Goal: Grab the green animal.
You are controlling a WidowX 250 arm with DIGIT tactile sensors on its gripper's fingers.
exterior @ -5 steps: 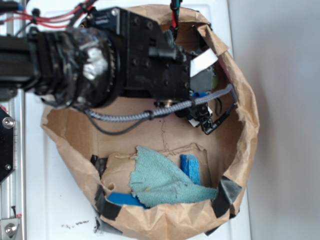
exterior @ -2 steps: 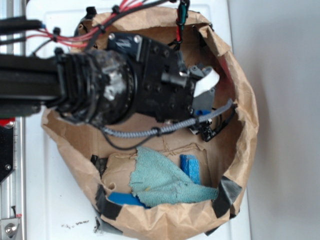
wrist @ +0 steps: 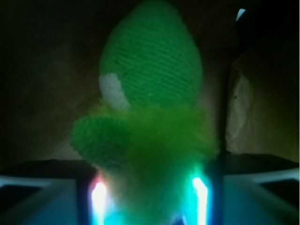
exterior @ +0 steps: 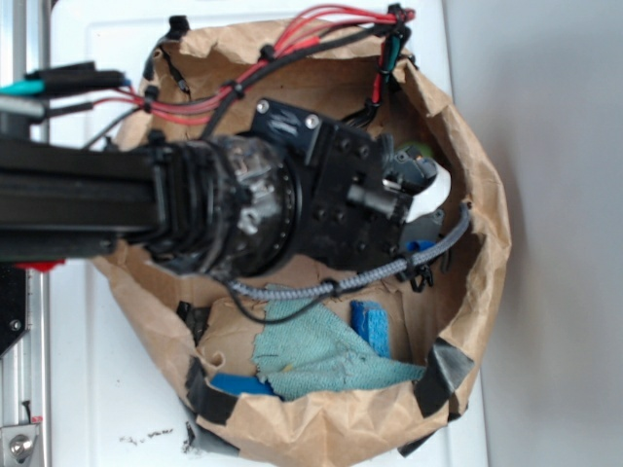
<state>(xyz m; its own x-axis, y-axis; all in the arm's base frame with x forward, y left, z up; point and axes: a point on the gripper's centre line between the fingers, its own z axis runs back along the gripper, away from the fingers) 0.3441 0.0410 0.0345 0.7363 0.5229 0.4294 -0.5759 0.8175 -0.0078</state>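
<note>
Sitting right between the gripper [wrist: 147, 206] fingers in the wrist view: the green animal [wrist: 147, 117], fuzzy body squeezed between them, head poking out front. Hanging over the paper bag [exterior: 477, 282], terry cloth [exterior: 321, 355] lying below.

Greens, browns and blues
Green animal [wrist: 150, 89]: dark knit-green head, white patch, fuzzy yellow-green body. Bag [exterior: 477, 292] brown; cloth [exterior: 321, 355] teal; sponge blocks [exterior: 370, 326] blue; hand [exterior: 414, 180] black; cables [exterior: 292, 44] red.
</note>
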